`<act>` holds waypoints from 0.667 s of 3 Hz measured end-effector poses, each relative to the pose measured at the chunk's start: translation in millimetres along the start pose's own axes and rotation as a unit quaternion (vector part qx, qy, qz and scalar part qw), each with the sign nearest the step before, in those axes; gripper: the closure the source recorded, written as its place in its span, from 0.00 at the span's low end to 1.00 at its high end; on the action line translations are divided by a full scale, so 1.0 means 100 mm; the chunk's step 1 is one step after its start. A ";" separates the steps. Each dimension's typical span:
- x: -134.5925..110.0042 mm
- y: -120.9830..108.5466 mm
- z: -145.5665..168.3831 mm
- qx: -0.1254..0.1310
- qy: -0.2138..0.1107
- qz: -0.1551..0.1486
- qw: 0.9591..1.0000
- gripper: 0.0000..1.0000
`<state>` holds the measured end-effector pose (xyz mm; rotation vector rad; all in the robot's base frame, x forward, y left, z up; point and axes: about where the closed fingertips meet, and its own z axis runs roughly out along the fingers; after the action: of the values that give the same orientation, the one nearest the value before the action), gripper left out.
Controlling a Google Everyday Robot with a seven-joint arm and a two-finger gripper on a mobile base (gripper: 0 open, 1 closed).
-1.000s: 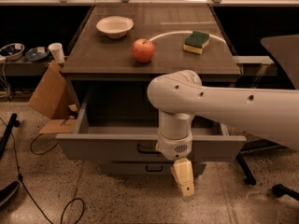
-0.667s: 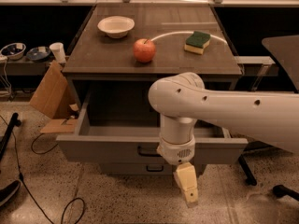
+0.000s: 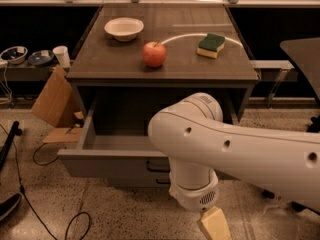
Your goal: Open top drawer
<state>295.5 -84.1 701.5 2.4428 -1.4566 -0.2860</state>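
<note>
Arm: white robot arm [image 3: 240, 149], reaching in from the right edge to the lower middle and covering the right part of the drawer front.
Table: dark wooden top [image 3: 125, 66] over a grey drawer cabinet.
Top drawer: the top drawer [image 3: 100, 165] stands well out from the cabinet just under the table top, its grey front towards the camera. Its dark handle [image 3: 156, 167] peeks out at the arm's edge.
Cardboard: a brown cardboard sheet [image 3: 52, 101] leans on the floor left of the cabinet.
Gripper: the gripper [image 3: 215, 226] hangs at the bottom edge beneath the wrist, lower than the drawer front and apart from the handle. Whether it is parted or closed, or grips anything, cannot be told.
Bowl: white bowl [image 3: 124, 28], back left of the top.
Apple: red apple [image 3: 154, 54], near the middle.
Sponge: green-and-yellow sponge [image 3: 210, 45], to the right.
Cup: white cup [image 3: 62, 56], on a low shelf left of the table.
</note>
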 end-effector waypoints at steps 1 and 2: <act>-0.12 0.26 -0.01 -0.001 0.018 -0.039 0.999 0.00; -0.14 0.34 -0.17 0.027 0.022 -0.042 0.999 0.00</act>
<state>266.1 -84.9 729.5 2.5416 -1.3626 -0.2126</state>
